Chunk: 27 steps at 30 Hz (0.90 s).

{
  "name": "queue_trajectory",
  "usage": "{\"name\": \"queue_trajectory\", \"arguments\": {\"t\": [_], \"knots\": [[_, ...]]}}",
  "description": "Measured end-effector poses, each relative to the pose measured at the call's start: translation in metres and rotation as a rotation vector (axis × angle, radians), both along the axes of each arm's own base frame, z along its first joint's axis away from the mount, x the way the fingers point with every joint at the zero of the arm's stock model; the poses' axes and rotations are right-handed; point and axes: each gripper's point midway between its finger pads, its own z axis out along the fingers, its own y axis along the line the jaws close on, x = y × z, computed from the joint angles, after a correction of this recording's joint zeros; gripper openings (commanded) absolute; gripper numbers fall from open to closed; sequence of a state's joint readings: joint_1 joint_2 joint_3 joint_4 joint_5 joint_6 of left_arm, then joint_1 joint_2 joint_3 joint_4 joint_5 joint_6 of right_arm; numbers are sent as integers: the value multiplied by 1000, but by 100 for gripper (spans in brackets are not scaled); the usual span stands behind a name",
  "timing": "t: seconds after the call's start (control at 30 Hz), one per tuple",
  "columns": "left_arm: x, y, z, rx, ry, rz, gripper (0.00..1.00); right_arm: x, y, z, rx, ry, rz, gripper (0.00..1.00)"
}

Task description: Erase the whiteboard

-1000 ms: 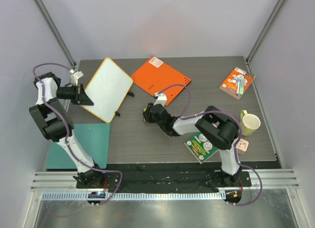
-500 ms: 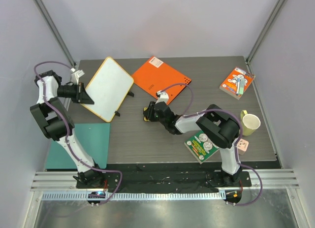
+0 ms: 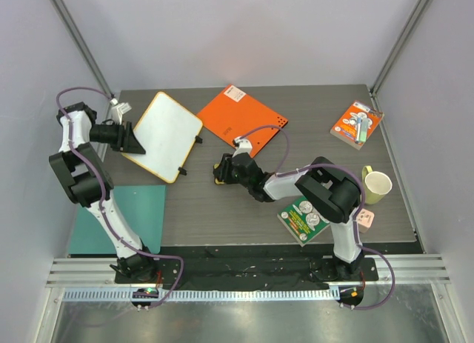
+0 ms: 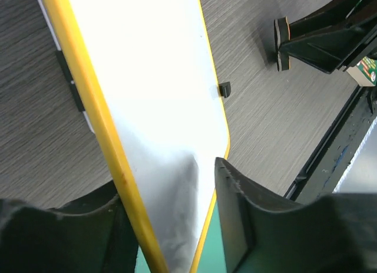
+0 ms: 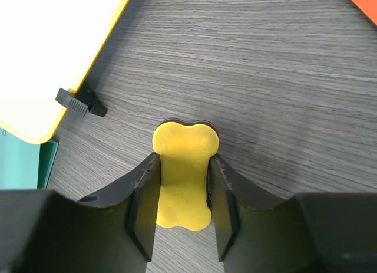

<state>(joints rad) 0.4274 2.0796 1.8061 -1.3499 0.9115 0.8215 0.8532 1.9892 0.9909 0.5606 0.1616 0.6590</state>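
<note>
The whiteboard [image 3: 164, 135] lies far left on the counter [image 3: 222, 210], long axis running near-left to far-right. Only the left wrist view shows the left gripper [image 3: 135, 141] jaws open around its rim. The right gripper [image 5: 182, 167] jaws grip a yellow eraser [image 5: 182, 184].

The left hand [image 3: 133, 139] is open at the left edge of the whiteboard [image 3: 167, 134] at the counter's [image 3: 222, 210] back left; the board's face looks blank from here. Just right of it lies an orange board [image 3: 241, 119]. The right hand [image 3: 220, 170] is low over the counter's middle, near the whiteboard's right corner, with a bit of yellow eraser [image 3: 217, 180] at its tip. A teal sheet [image 3: 133, 217] overhangs the near left edge. At right are a blister pack [image 3: 357, 124], a mug [image 3: 376, 185] and a green card [image 3: 302, 220].
</note>
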Motion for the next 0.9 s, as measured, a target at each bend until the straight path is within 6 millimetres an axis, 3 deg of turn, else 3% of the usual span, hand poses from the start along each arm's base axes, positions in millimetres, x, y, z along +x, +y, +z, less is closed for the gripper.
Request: {"name": "queue_trajectory", "arguments": {"t": [0.27,0.47,0.53,0.6,0.87,0.9], "knots": [[0,0,1,5,-12,-8,63,-1,0,-1,-4,5,7,50],[-6,0,8,33,-5,28,77,-2,-2,-4,-15,13,5,53],[-7,2,13,62,-21,50,84,-2,-2,-5,-16,14,3,60],[-6,5,18,94,-43,75,100,-2,-2,-5,-19,15,3,67],[12,40,27,287,-155,314,100,-4,1,-1,-28,-16,4,84],[15,47,31,320,-175,363,100,-5,2,0,-32,-20,3,91]]}}
